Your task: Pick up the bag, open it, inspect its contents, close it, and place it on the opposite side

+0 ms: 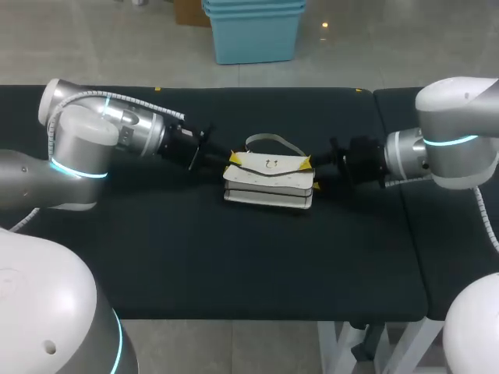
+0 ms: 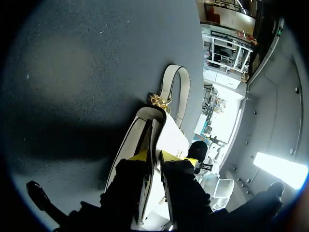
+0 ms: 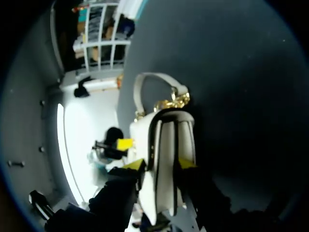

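White bag (image 1: 269, 183) sits approx. mid-desk (image 1: 234, 257), flap side up, w/ its strap handle (image 1: 273, 142) looping toward the far edge. Can't tell if the bag rests on the dark top or hangs just clear of it.

L arm comes in from the left. Its pincer (image 1: 231, 163) is clenched on the bag's left end, and the L wrist view shows a yellow tip on each side of only the flap part of that end, both touching. R arm comes in from the right, w/ its pincer (image 1: 310, 174) grasping the opposite end, tips pressing the bag (image 3: 169, 145) from two sides (image 3: 160, 164).

Gold chain links (image 2: 159, 101) join handle to body.
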Available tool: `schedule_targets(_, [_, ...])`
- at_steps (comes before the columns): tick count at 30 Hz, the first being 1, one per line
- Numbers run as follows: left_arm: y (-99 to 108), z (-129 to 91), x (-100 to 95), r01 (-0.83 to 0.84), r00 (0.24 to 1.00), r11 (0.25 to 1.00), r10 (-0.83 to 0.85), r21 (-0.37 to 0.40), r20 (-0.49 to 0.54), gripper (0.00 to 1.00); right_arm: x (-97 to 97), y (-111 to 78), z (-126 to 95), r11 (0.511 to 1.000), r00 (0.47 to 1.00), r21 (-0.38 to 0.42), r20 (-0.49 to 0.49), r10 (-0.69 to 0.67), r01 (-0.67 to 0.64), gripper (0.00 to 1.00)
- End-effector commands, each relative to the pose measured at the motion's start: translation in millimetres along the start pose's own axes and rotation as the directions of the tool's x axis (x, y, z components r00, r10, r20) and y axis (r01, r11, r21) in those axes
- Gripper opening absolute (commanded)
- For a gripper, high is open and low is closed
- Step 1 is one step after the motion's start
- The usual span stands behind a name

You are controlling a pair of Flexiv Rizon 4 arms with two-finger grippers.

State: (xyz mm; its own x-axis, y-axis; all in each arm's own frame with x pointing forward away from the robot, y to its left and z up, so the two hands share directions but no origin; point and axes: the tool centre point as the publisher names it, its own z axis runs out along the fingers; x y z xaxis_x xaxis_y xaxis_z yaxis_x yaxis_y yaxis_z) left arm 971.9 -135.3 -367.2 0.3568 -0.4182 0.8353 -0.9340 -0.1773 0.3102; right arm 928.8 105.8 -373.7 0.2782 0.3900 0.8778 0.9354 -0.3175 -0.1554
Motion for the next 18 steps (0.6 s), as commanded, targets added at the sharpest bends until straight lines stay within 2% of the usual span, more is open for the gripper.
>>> schedule_targets(1, [7.1, 5.7, 4.5, -0.017, 1.000, 1.000, 0.017, 0.019, 0.001, 0.00, 1.1, 0.4, 4.6, 1.000, 1.000, 0.005, 0.008, 0.004, -0.004, 0.00])
schedule_targets(5, [9.2, 3.9, 5.9, -0.037, 0.999, 0.999, 0.037, 0.027, 0.010, 0.00, -4.2, 1.1, 1.9, 1.000, 1.000, 0.006, 0.013, 0.010, -0.011, 0.01])
schedule_targets(6, [9.5, 3.7, 5.9, -0.040, 0.999, 0.999, 0.040, 0.027, 0.012, 0.00, -5.1, 1.2, 0.7, 1.000, 1.000, 0.005, 0.013, 0.011, -0.011, 0.10])
schedule_targets(7, [10.1, 3.5, 5.9, -0.045, 0.999, 0.999, 0.045, 0.030, 0.018, 0.03, -5.8, 1.5, -0.4, 1.000, 1.000, 0.004, 0.014, 0.011, -0.011, 0.39])
schedule_targets(8, [10.4, 3.5, 5.9, -0.048, 0.999, 0.998, 0.047, 0.029, 0.020, 0.25, -6.0, 1.6, -0.8, 1.000, 1.000, 0.007, 0.021, 0.007, -0.008, 0.60])
schedule_targets(9, [10.9, 3.3, 5.8, -0.050, 0.999, 0.998, 0.049, 0.032, 0.022, 0.58, -6.6, 1.6, -1.6, 1.000, 0.999, 0.010, 0.034, 0.002, -0.003, 1.00])
schedule_targets(11, [11.8, 1.6, 5.6, -0.052, 0.998, 0.998, 0.051, 0.039, 0.024, 1.00, -8.1, 1.1, -3.0, 1.000, 0.999, 0.008, 0.050, 0.000, 0.000, 1.00])
schedule_targets(18, [18.2, -10.7, 9.5, -0.072, 0.997, 0.995, 0.071, 0.068, 0.026, 1.00, -11.9, 1.1, -15.9, 1.000, 0.997, -0.018, 0.077, -0.005, 0.007, 1.00])
